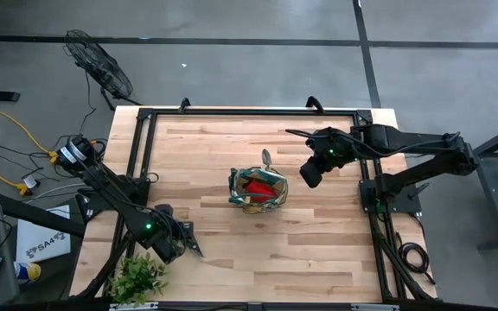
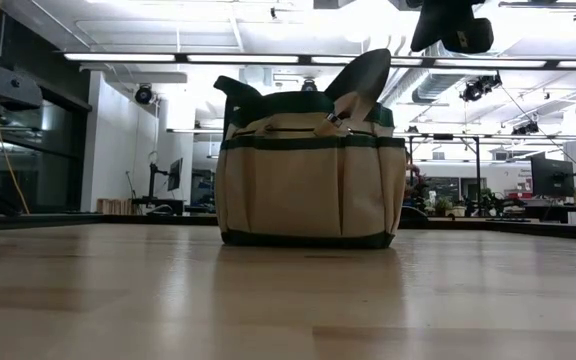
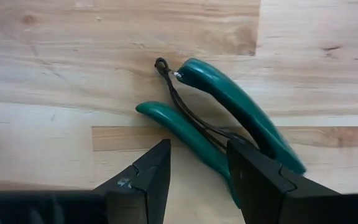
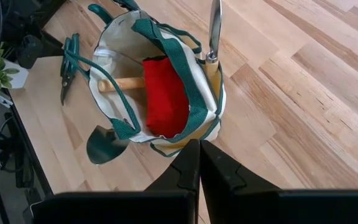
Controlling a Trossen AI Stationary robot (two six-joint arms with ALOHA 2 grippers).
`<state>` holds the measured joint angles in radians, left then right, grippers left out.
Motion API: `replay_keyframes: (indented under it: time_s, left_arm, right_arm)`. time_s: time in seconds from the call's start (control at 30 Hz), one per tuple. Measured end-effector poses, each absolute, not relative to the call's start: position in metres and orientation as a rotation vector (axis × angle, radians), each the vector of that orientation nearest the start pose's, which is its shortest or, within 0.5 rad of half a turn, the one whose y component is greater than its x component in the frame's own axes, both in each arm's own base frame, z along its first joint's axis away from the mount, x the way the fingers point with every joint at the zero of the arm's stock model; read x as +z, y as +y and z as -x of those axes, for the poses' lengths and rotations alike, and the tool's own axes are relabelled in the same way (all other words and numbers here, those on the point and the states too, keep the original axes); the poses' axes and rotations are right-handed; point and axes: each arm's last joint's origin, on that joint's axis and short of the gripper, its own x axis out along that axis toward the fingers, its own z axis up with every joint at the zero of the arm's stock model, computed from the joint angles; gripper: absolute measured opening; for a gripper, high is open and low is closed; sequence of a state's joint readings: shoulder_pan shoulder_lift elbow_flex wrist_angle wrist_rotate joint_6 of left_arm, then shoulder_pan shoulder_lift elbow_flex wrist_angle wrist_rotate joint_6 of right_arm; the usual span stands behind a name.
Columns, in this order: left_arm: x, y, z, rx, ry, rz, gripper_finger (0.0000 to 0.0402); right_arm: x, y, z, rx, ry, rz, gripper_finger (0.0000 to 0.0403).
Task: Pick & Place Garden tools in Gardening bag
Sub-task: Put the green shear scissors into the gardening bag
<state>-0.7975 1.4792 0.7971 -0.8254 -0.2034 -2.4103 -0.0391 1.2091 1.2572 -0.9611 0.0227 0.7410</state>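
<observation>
Green-handled pruning shears [image 3: 229, 115] lie flat on the wooden table near its front left. My left gripper [image 3: 199, 149] [image 1: 187, 245] points down over them, open. One green handle [image 3: 179, 127] runs between its fingers and the other passes under one finger. The beige gardening bag [image 1: 258, 190] [image 2: 310, 165] stands on its base mid-table. It holds a red bundle [image 4: 165, 93] and a wooden-handled tool [image 4: 120, 84]; a trowel blade [image 2: 363, 80] sticks up from a pocket. My right gripper [image 4: 199, 149] [image 1: 311, 171] hangs shut, high and to the right of the bag. My left gripper comes at the shears from above, pointing down, its fingers [image 3: 260, 177] across the handles at their blade end. One handle [image 3: 211, 158] lies in the gap between the fingers. I cannot tell whether either finger touches it. The shears lie flat on the table.
A leafy green plant [image 1: 137, 278] stands at the table's front left corner, close to my left arm. Another trowel blade [image 4: 101, 146] sits at the bag's outer side. Bare wood stretches to the right of and in front of the bag.
</observation>
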Motion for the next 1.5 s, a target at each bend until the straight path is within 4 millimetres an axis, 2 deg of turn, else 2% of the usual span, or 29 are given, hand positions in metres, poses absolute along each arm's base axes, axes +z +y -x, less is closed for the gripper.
replay_keyframes:
  time_s: [0.23,0.5,0.83,0.93,1.5]
  left_arm:
    - [0.146,-0.166,-0.169,1.119,0.989,1.296,0.0152]
    - [0.143,-0.166,-0.17,1.125,0.994,1.283,0.0145]
    - [0.143,-0.166,-0.169,1.121,1.001,1.253,0.0056]
    - [0.143,-0.165,-0.169,1.115,1.004,1.241,0.0041]
    - [0.143,-0.165,-0.172,0.994,0.978,1.123,0.0041]
  right_arm:
    - [0.346,-0.01,-0.227,-0.393,0.849,-0.695,0.0002]
    - [0.346,-0.01,-0.227,-0.394,0.849,-0.695,0.0002]
    - [0.346,-0.01,-0.227,-0.394,0.849,-0.695,0.0002]
    - [0.346,-0.01,-0.227,-0.394,0.849,-0.695,0.0002]
    - [0.346,-0.01,-0.227,-0.393,0.849,-0.694,0.0002]
